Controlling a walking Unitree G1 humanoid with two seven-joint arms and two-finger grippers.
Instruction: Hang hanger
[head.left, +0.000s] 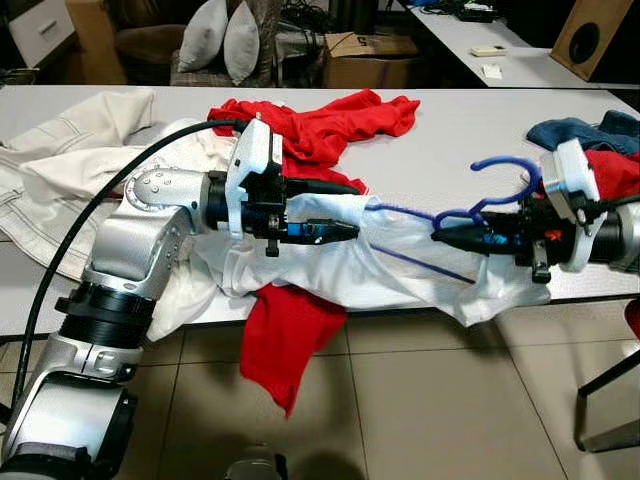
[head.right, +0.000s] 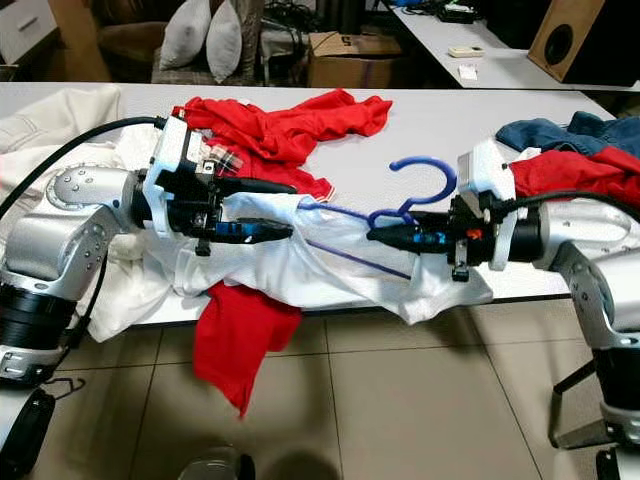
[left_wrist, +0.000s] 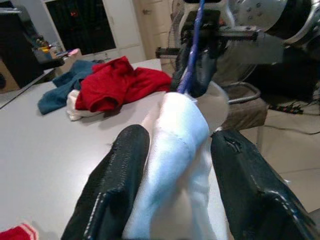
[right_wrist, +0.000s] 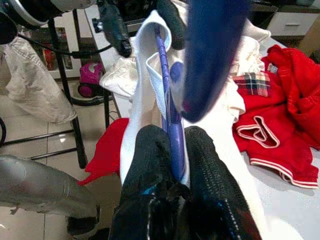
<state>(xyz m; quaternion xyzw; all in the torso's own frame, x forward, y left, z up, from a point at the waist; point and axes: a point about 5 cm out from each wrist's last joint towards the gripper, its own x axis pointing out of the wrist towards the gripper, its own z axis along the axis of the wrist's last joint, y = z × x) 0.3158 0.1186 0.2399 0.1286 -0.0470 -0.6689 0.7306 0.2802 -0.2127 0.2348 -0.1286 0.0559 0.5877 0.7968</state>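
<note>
Left end effector (left_wrist: 172, 185) is open around white shirt (head.left: 400, 265) | right end effector (right_wrist: 172, 150) pinches blue hanger (head.left: 500, 185)

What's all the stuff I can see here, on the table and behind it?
hanger: one, blue, inside the white shirt, hook sticking out near the table's right end
white shirt: one, at the table's front edge
red clothes: one mid-table, one hanging off the front edge, one at the right
blue garment: one, far right
cream garment: one, at the left
table: one, pale grey
pillows: two, grey, behind the table
cardboard box: one, brown, behind the table
left gripper: black, open around the shirt
right gripper: black, clamped on the hanger
</note>
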